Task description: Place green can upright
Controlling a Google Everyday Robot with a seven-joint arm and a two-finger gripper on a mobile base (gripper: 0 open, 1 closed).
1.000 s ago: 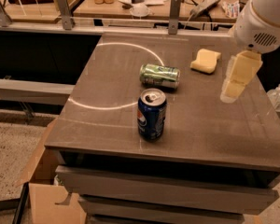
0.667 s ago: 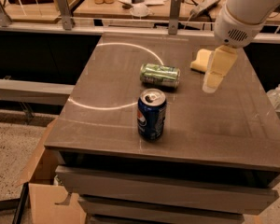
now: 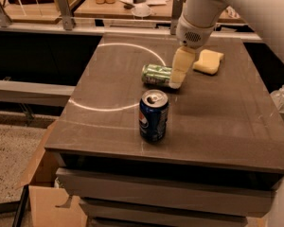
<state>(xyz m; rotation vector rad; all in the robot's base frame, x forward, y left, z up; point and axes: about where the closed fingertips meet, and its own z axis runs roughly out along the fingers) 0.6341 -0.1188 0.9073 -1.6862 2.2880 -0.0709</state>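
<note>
The green can (image 3: 156, 74) lies on its side near the middle of the dark table (image 3: 217, 122), its length running left to right. My gripper (image 3: 176, 82) hangs from the white arm at the can's right end, with its pale fingers (image 3: 180, 67) pointing down and covering that end. A dark blue Pepsi can (image 3: 153, 115) stands upright just in front of the green can.
A yellow sponge (image 3: 208, 61) lies behind and to the right of the gripper. A white circle line is marked on the table top. A counter with jars and clutter runs along the back. A cardboard box (image 3: 42, 197) sits on the floor at lower left.
The arm and gripper have moved left from beside the sponge to the right end of the green can. The cans and sponge have not moved.
</note>
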